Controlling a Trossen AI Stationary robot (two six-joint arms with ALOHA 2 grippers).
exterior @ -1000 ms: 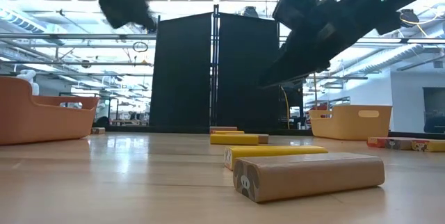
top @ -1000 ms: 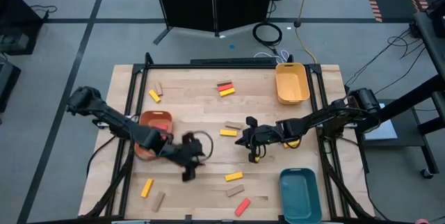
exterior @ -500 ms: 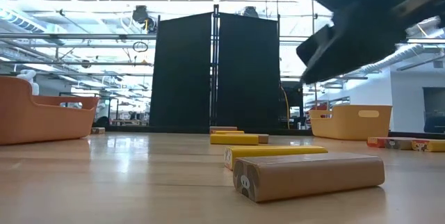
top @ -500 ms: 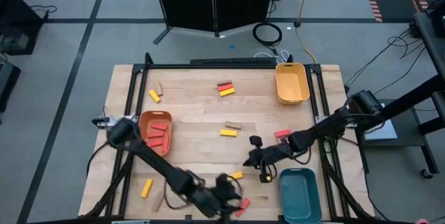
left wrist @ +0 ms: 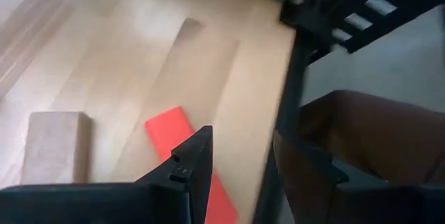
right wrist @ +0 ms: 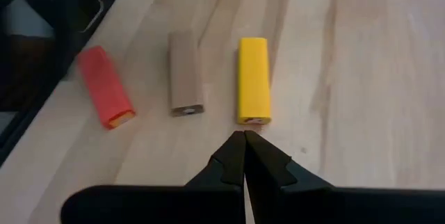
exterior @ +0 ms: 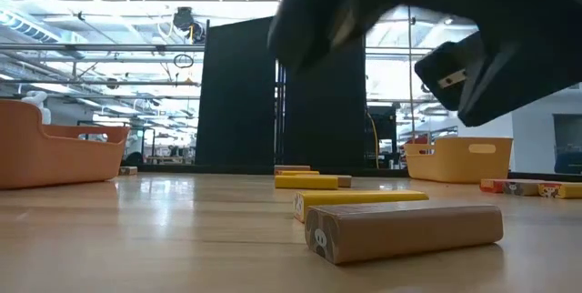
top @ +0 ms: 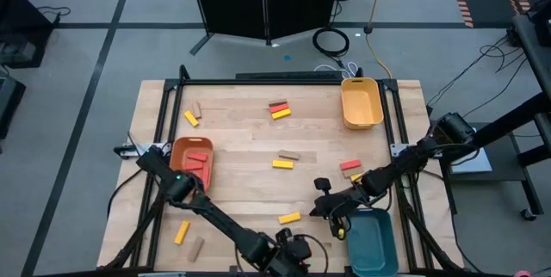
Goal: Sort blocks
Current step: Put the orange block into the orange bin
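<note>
Starting well to the left of the teal tray, you have loose blocks lying flat on the wood: a yellow block and a tan block.

Closer to the tray, on its left, the left gripper hangs low over the table edge. Its fingers are spread, pinching nothing. A red block lies flat right under them, with a second tan block just beside it, apart from it.

These bars look like light, stiff, painted wood, so you need little squeeze. The smooth faces may slide, though, and a bar this flat gives you little height to catch. Take the red one across its narrow width, near the middle of its length, so it doesn't swing. It lies at a slant to the fingers, so square up first. Mind the table edge close by.

Next, another yellow block sits close to the second tan one, left of the tray and a little farther back.

At the tray's far left corner is the right gripper, fingers pressed together and empty, its nose aimed at that yellow bar.
</note>
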